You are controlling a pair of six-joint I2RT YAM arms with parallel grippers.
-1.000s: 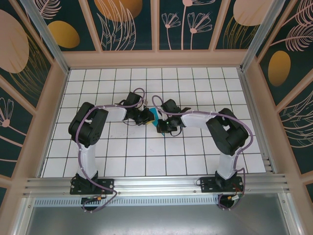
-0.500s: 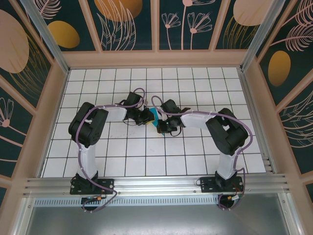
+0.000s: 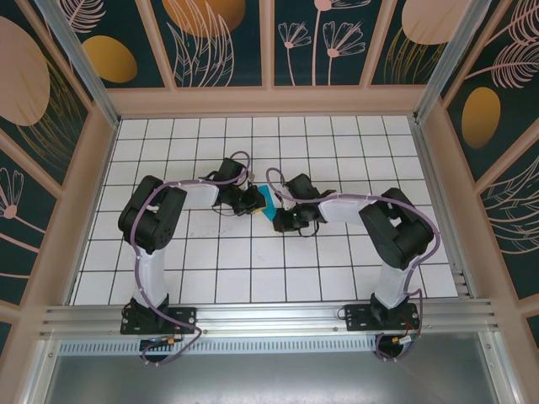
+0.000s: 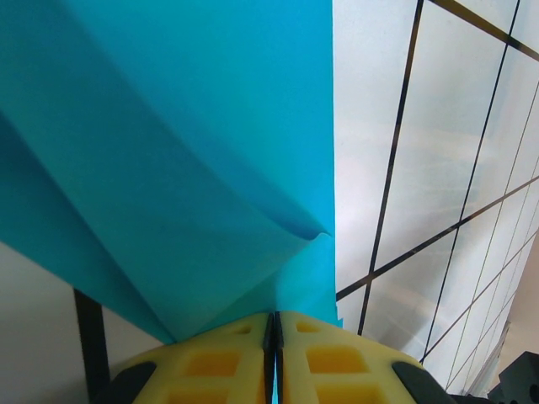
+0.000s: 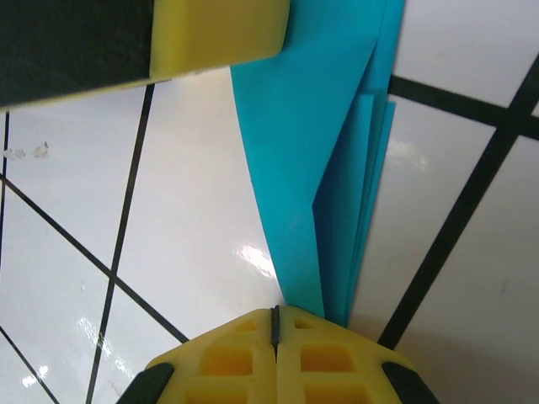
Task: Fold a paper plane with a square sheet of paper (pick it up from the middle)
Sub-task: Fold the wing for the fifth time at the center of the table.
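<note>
Pinching 1 end of the half-made paper plane (image 4: pixel 210 151) and pressing on the other, both arms met over the middle of the tiled worktop (image 3: pixel 210 278). The left fingers (image 4: pixel 273 330) were shut on 1 end of the teal paper, which fanned out ahead of them in smooth, curved layers with a soft buckle just beyond the tips. The right fingers (image 5: pixel 274 324) were also pressed together, pressing down on a narrow stack of creased layers that ran straight ahead of them to a yellow pad of the left fingers at the far end.

Compared with 1 second earlier, the top view showed the right fingers (image 3: pixel 286 220) drawn slightly back and away from the left fingers (image 3: pixel 255 204), with the right forearm sitting a little lower. The left arm looked unmoved. The paper (image 3: pixel 267 199) stayed held by the left tips, with the right tips pressing it against the tiles.

That small retreat probably took slack out of the folded stack, or slid the right tips along a crease to sharpen it. The buckle near the left fingers suggested the layers there were not yet flat, so folding seemed unfinished.
</note>
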